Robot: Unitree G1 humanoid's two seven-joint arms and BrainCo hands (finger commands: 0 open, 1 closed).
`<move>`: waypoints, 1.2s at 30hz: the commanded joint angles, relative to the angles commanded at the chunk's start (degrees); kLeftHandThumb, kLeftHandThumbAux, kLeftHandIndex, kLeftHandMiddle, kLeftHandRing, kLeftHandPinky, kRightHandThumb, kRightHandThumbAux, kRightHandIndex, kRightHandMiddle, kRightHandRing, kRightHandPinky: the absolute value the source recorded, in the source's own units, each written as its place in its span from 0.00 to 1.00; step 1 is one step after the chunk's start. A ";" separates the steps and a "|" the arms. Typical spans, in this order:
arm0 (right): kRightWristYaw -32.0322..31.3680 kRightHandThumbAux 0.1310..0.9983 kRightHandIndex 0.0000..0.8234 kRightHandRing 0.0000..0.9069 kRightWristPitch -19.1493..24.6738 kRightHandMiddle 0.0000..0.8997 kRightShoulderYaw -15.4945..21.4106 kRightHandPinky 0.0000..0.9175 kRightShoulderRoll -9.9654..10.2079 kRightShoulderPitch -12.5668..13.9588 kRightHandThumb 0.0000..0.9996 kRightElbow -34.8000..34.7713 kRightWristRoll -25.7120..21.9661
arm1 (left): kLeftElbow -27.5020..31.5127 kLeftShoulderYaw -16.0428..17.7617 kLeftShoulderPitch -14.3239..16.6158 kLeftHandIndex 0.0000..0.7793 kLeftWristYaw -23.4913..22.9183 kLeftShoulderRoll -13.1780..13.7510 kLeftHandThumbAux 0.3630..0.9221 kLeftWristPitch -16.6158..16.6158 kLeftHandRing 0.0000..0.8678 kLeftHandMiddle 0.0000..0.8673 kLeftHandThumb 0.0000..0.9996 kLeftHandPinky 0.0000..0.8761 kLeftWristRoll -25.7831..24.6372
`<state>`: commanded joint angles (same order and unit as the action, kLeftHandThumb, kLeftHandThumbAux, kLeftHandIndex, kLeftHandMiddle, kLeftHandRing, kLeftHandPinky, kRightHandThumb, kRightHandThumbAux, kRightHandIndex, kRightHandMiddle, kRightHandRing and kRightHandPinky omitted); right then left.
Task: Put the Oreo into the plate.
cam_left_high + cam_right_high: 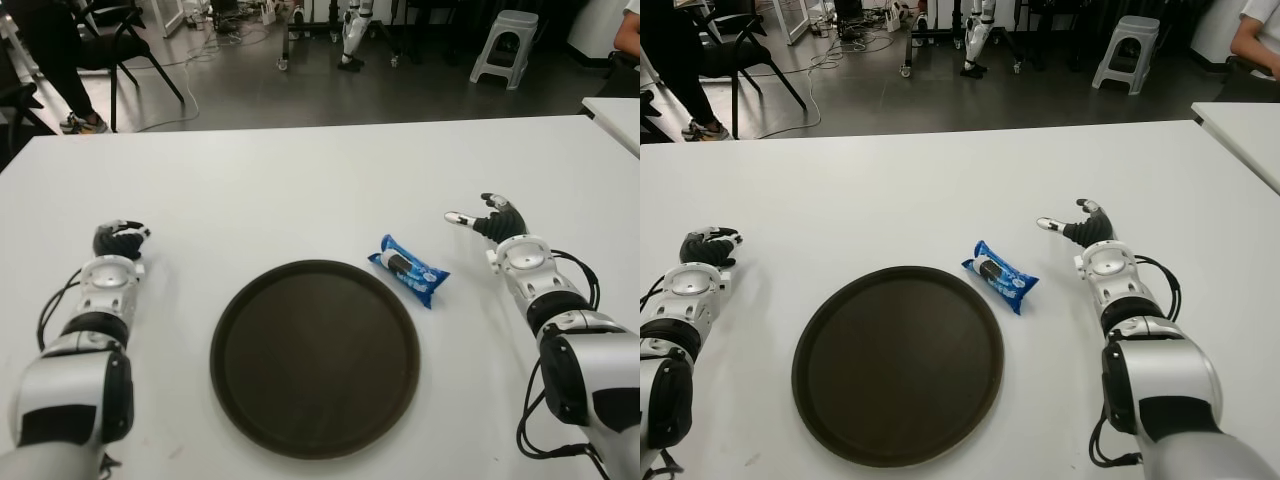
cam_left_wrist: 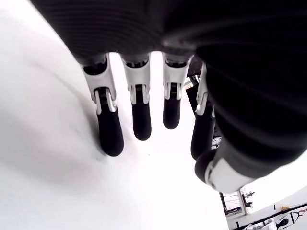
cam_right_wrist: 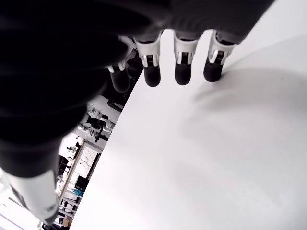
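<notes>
Nothing has been picked up yet: the Oreo [image 1: 408, 269], a blue packet, lies on the white desk [image 1: 300, 190] just beside the right rim of the dark round plate [image 1: 230, 390], which holds nothing. The right hand [image 1: 490, 222] sits near the packet on its right, fingers relaxed and empty. The left hand [image 1: 118, 240] shows well off to the plate's left, fingers loose, also empty. The reach looks like the step in hand; next the right hand must travel left and close around the packet.

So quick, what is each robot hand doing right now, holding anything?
Left robot hand: open, holding nothing, left of the plate.
Right robot hand: open, holding nothing, right of the Oreo pack.
</notes>
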<state>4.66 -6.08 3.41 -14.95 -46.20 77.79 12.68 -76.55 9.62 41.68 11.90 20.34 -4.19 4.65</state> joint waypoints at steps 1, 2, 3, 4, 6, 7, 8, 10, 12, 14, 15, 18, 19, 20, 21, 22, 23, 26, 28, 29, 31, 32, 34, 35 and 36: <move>-0.02 0.64 0.03 0.00 0.05 0.00 0.04 0.00 0.00 -0.01 0.00 0.01 -0.05 | -0.01 -0.02 -0.02 0.51 0.04 0.00 0.64 -0.02 0.20 0.18 0.68 0.18 0.03; -0.04 0.64 0.03 0.00 0.08 0.00 0.07 0.00 -0.01 -0.01 0.00 0.01 -0.08 | -0.02 -0.03 -0.03 0.51 0.07 -0.01 0.64 -0.03 0.20 0.18 0.68 0.18 0.05; -0.05 0.64 0.03 0.00 0.09 0.00 0.09 0.00 -0.01 -0.02 0.00 0.01 -0.10 | -0.02 -0.03 -0.04 0.51 0.09 -0.01 0.64 -0.03 0.20 0.18 0.68 0.18 0.06; -0.06 0.64 0.03 0.00 0.09 0.00 0.07 0.00 -0.02 -0.04 0.00 0.01 -0.08 | -0.02 -0.05 -0.02 0.51 0.12 0.00 0.64 -0.02 0.20 0.18 0.68 0.18 0.08; -0.05 0.64 0.03 0.00 0.08 0.01 -0.03 0.00 -0.05 -0.09 0.00 -0.01 0.03 | -0.02 -0.12 0.00 0.51 0.24 0.03 0.64 0.00 0.20 0.18 0.68 0.18 0.19; -0.04 0.64 0.03 0.00 0.07 0.01 -0.10 0.01 -0.06 -0.11 0.00 -0.01 0.09 | -0.03 -0.16 0.01 0.51 0.30 0.04 0.64 0.00 0.20 0.19 0.68 0.19 0.24; -0.03 0.65 0.04 0.01 0.06 0.01 -0.14 0.01 -0.07 -0.12 0.00 -0.02 0.13 | -0.03 -0.16 0.01 0.51 0.33 0.04 0.64 0.00 0.20 0.19 0.68 0.19 0.29; 0.04 0.65 0.04 0.01 0.11 0.01 -0.21 0.01 -0.06 -0.13 0.00 -0.02 0.18 | -0.03 -0.15 0.01 0.51 0.38 0.03 0.64 0.02 0.21 0.19 0.68 0.19 0.41; 0.11 0.64 0.04 0.01 0.20 0.01 -0.28 0.02 -0.05 -0.14 0.00 -0.01 0.25 | -0.02 -0.16 0.01 0.51 0.43 0.03 0.64 0.03 0.21 0.19 0.68 0.19 0.51; 0.10 0.64 0.04 0.01 0.32 0.01 -0.41 0.03 -0.06 -0.15 0.00 0.01 0.37 | -0.01 -0.17 0.01 0.51 0.47 0.01 0.64 0.02 0.21 0.19 0.68 0.19 0.59; 0.08 0.64 0.04 0.02 0.39 0.01 -0.48 0.03 -0.08 -0.16 0.00 0.02 0.44 | -0.01 -0.19 0.01 0.51 0.49 -0.01 0.64 0.01 0.21 0.18 0.68 0.19 0.62; 0.17 0.64 0.04 0.02 0.98 0.01 -0.99 0.02 -0.10 -0.30 0.00 0.06 0.90 | 0.02 0.04 0.01 0.51 -0.01 -0.02 0.64 -0.08 0.21 0.19 0.68 0.19 0.35; 0.24 0.64 0.04 0.01 1.09 0.01 -1.16 0.02 -0.09 -0.33 0.00 0.06 1.03 | 0.03 0.08 0.00 0.51 -0.16 -0.01 0.64 -0.10 0.21 0.19 0.68 0.19 0.30; 0.28 0.64 0.04 0.01 1.13 0.01 -1.25 0.01 -0.09 -0.35 0.00 0.06 1.09 | 0.03 0.09 0.00 0.51 -0.23 0.00 0.64 -0.12 0.21 0.19 0.68 0.19 0.29; 0.33 0.64 0.04 0.01 1.05 0.01 -1.32 0.01 -0.11 -0.34 0.00 0.05 1.14 | 0.03 0.08 -0.01 0.51 -0.27 0.01 0.64 -0.13 0.21 0.19 0.68 0.19 0.31; 0.34 0.64 0.04 0.01 0.98 0.01 -1.37 0.01 -0.15 -0.33 0.00 0.04 1.16 | 0.03 0.07 -0.01 0.51 -0.28 0.01 0.64 -0.14 0.21 0.19 0.68 0.19 0.33; 0.30 0.64 0.04 0.00 0.84 0.01 -1.34 0.00 -0.19 -0.30 0.00 0.02 1.14 | 0.04 0.06 -0.03 0.51 -0.29 0.01 0.64 -0.17 0.21 0.20 0.68 0.19 0.36; 0.10 0.64 0.04 0.00 0.40 0.00 -1.07 0.00 -0.26 -0.18 0.00 -0.03 0.89 | 0.06 0.03 -0.05 0.51 -0.26 -0.04 0.64 -0.24 0.21 0.20 0.68 0.18 0.41; -0.02 0.63 0.04 0.00 -0.01 0.01 -0.70 0.00 -0.24 -0.07 0.00 -0.08 0.52 | 0.09 -0.02 -0.08 0.51 -0.24 -0.06 0.64 -0.35 0.21 0.19 0.68 0.17 0.46; -0.01 0.63 0.04 0.00 -0.09 0.01 -0.57 0.00 -0.26 -0.03 0.00 -0.08 0.41 | 0.10 -0.08 -0.09 0.51 -0.19 -0.08 0.64 -0.39 0.20 0.19 0.68 0.16 0.51; 0.07 0.63 0.04 0.00 -0.02 0.01 -0.44 0.00 -0.27 -0.02 0.00 -0.07 0.35 | 0.12 -0.19 -0.09 0.51 -0.04 -0.11 0.64 -0.38 0.20 0.19 0.68 0.17 0.63; 0.11 0.63 0.04 0.00 0.03 0.01 -0.39 0.00 -0.26 -0.03 0.00 -0.07 0.32 | 0.12 -0.25 -0.08 0.51 0.03 -0.11 0.64 -0.37 0.21 0.19 0.68 0.17 0.68; 0.18 0.62 0.04 0.01 0.35 0.01 -0.24 0.00 -0.27 -0.12 0.00 -0.04 0.19 | 0.11 -0.37 -0.06 0.51 0.25 -0.16 0.64 -0.28 0.21 0.19 0.68 0.18 0.80; 0.19 0.62 0.04 0.01 0.58 0.01 -0.31 0.00 -0.31 -0.17 0.00 -0.02 0.26 | 0.12 -0.43 -0.05 0.51 0.39 -0.20 0.64 -0.24 0.21 0.19 0.68 0.19 0.86; 0.20 0.62 0.04 0.01 0.73 0.01 -0.37 0.00 -0.34 -0.21 0.00 -0.01 0.32 | 0.12 -0.48 -0.05 0.51 0.48 -0.24 0.64 -0.21 0.21 0.19 0.68 0.20 0.89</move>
<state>4.86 -5.35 3.05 -15.29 -46.41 77.78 13.00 -76.43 9.14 41.64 12.38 20.11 -4.40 5.54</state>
